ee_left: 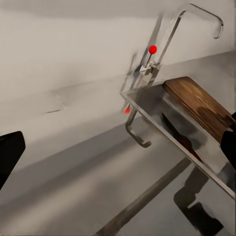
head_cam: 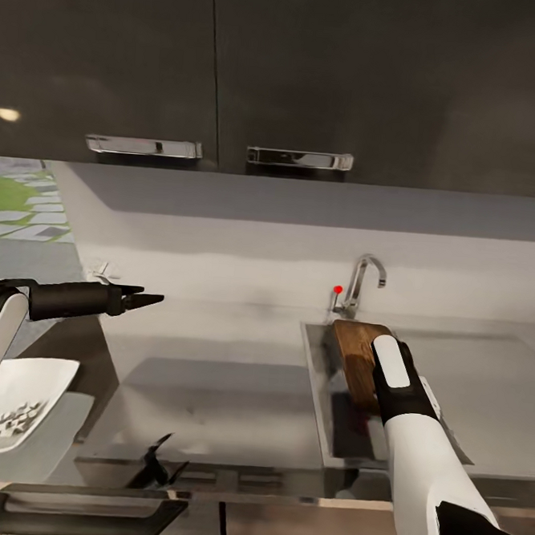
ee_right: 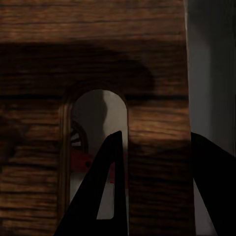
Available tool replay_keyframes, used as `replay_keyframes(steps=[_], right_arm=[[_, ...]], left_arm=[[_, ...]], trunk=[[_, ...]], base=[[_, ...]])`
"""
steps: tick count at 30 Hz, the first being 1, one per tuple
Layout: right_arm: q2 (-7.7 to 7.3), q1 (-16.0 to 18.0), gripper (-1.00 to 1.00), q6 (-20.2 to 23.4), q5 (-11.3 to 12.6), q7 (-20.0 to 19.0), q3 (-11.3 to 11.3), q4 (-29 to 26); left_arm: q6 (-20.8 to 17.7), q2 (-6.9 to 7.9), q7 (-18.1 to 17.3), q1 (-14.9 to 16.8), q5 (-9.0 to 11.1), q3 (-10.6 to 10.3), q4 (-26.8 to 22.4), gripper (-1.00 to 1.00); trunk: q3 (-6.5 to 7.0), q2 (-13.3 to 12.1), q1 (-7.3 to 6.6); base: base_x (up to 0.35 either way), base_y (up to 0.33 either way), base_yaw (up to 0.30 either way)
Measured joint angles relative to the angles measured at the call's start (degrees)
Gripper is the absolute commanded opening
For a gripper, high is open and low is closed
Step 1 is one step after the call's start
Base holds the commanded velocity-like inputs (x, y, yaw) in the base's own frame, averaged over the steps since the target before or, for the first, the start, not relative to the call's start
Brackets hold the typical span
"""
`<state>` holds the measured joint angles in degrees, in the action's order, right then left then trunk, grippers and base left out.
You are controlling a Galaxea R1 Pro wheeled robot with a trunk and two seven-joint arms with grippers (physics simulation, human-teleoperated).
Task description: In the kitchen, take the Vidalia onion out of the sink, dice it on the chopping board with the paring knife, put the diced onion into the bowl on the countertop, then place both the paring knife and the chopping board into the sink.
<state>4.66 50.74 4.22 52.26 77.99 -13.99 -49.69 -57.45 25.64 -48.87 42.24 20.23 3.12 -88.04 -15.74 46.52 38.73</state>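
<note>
The dark wooden chopping board (head_cam: pixel 355 356) hangs tilted over the steel sink (head_cam: pixel 312 359). My right gripper (ee_right: pixel 155 182) is shut on it, with one finger through the handle slot and the other at the board's edge. In the basin under the board lies the paring knife (ee_left: pixel 189 147), and its red handle (ee_right: pixel 81 160) shows through the slot. My left gripper (head_cam: pixel 146 297) hovers open above the grey countertop (head_cam: pixel 212 360), well left of the sink. The white bowl (head_cam: pixel 25 385) sits at the lower left under my left arm, with small pale diced pieces (head_cam: pixel 2 424) in it.
The chrome tap (head_cam: pixel 365 277) with its red-tipped lever (head_cam: pixel 338 289) stands behind the sink. The drainboard (head_cam: pixel 484 381) extends to the right. Glossy black upper cabinets (head_cam: pixel 226 71) hang above. A drawer handle (head_cam: pixel 79 514) sits below the counter's front edge.
</note>
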Motion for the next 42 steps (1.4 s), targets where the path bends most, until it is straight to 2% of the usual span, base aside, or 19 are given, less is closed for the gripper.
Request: replay_keyframes(steps=[9, 42], right_arm=[[0.01, 0.01, -1.00, 0.00, 0.03, -0.01, 0.00, 0.02], [-0.03, 0.01, -1.00, 0.00, 0.07, -0.01, 0.00, 0.02]], left_arm=[[0.00, 0.01, 0.00, -0.02, 0.01, 0.01, -0.02, 1.00], [0.00, 0.01, 0.09, -0.02, 0.01, 0.01, -0.01, 1.00]], trunk=[[0.00, 0.00, 0.00], [-0.91, 0.00, 0.00]], base=[[0.000, 0.000, -0.061], [0.000, 0.000, 0.021]])
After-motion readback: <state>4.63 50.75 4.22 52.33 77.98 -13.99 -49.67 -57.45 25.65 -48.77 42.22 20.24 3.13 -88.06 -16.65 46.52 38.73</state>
